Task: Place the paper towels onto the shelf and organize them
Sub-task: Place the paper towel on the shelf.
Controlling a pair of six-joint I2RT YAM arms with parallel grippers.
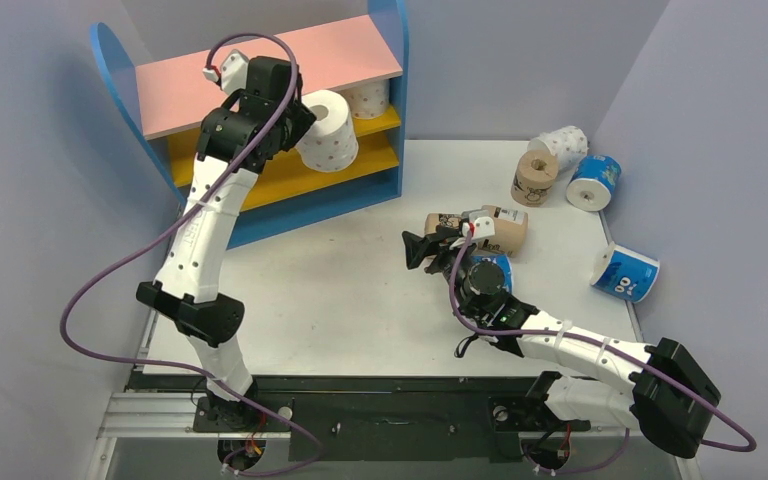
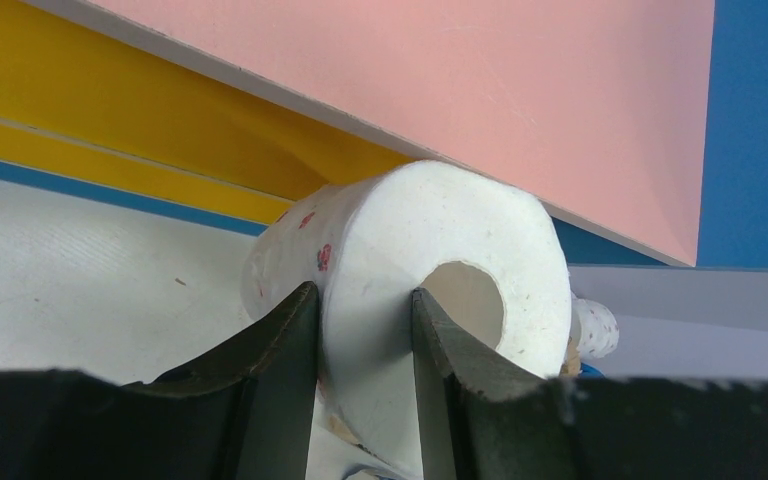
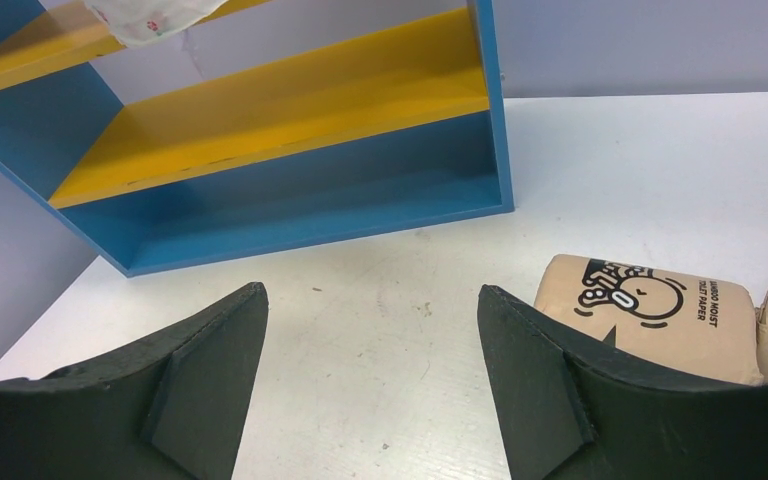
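A blue roll is mostly covered by the right wrist, and a second dotted roll sits half hidden inside the shelf. The left arm reaches up and forward. The left gripper is clamped on the wall of a white dotted roll, one finger seemingly inside the core. This roll hangs at the front of the upper yellow board, under the pink top; contact with the board is unclear. The right arm is held well above the table, the right gripper spread wide and empty, beside two tan rolls.
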